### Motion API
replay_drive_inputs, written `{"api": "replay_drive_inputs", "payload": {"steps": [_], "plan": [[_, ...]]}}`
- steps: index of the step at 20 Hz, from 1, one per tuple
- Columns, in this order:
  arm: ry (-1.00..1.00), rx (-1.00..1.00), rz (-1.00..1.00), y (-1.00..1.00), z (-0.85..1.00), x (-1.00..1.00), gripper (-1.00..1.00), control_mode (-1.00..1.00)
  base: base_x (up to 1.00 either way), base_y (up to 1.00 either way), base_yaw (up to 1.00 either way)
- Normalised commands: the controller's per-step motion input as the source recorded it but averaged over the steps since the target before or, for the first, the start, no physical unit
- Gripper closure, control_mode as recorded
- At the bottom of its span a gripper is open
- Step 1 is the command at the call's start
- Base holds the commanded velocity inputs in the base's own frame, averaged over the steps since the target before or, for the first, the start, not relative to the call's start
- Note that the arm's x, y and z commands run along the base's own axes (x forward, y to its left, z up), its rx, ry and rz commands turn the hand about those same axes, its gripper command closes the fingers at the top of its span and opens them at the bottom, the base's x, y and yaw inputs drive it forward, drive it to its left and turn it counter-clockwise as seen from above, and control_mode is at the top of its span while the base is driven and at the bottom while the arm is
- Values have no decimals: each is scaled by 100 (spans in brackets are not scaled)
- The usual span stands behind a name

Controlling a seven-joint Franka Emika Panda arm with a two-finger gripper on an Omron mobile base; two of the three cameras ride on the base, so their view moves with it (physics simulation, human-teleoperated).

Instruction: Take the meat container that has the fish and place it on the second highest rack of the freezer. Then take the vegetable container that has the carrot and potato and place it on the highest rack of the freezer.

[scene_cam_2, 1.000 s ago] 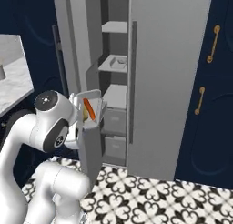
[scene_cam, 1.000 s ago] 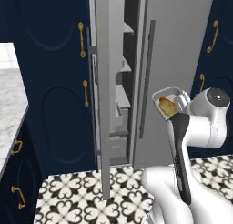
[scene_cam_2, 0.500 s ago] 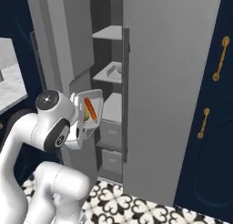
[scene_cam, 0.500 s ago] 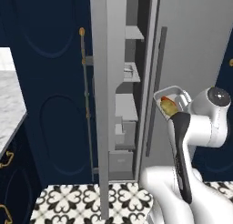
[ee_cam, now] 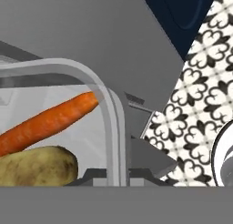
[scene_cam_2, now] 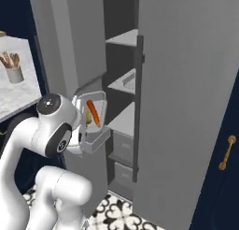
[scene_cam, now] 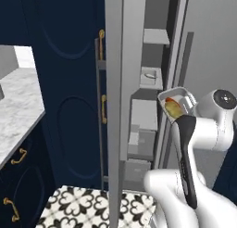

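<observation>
grey vegetable container (scene_cam_2: 93, 113) with carrot (ee_cam: 45, 120) and potato (ee_cam: 34, 167) is held about level in the gripper's (scene_cam_2: 91, 139) pinching jaws at the freezer's (scene_cam_2: 123, 84) eight o'clock.

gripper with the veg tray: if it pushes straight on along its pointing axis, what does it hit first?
Likely the freezer door's grey panel. In the hand view that panel sits just beyond the rim of the vegetable container that the gripper holds, with patterned floor to one side. Depth is unclear.

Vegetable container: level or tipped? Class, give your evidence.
Level. The vegetable container sits about level, its open face up, showing carrot and potato.
</observation>
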Motion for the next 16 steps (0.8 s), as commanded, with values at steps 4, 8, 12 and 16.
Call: {"api": "replay_drive_inputs", "payload": {"steps": [4,8,12,16], "plan": [[0,0,0,0,0,0,100,100,84,-20,15],[0,0,0,0,0,0,100,100,39,-2,2],[0,6,0,2,13,61,100,-100,0,0,0],[-11,2,0,3,65,63,100,-100,0,0,0]]}}
